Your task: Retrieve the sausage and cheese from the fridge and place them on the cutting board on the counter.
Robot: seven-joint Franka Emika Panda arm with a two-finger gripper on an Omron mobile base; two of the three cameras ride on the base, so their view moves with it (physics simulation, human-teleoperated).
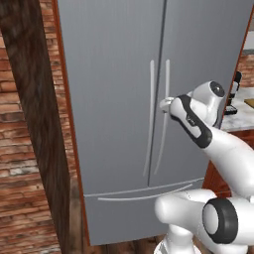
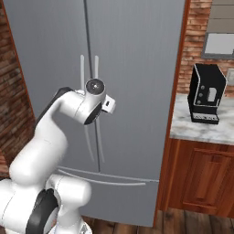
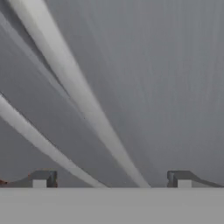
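The grey fridge stands with both doors shut, so the sausage and cheese are hidden. My gripper is up against the right door's long silver handle at mid height. In the hand view the gripper is open, its fingertips set wide apart, and that handle runs diagonally down between them. The left door's handle crosses further left. The marble counter lies to the right of the fridge, with a sliver of the tan cutting board at the frame edge.
A black coffee machine stands on the counter close to the fridge. Reddish-brown cabinets sit below the counter. A dark wooden post and a brick wall flank the fridge on the left. The fridge's lower drawer is shut.
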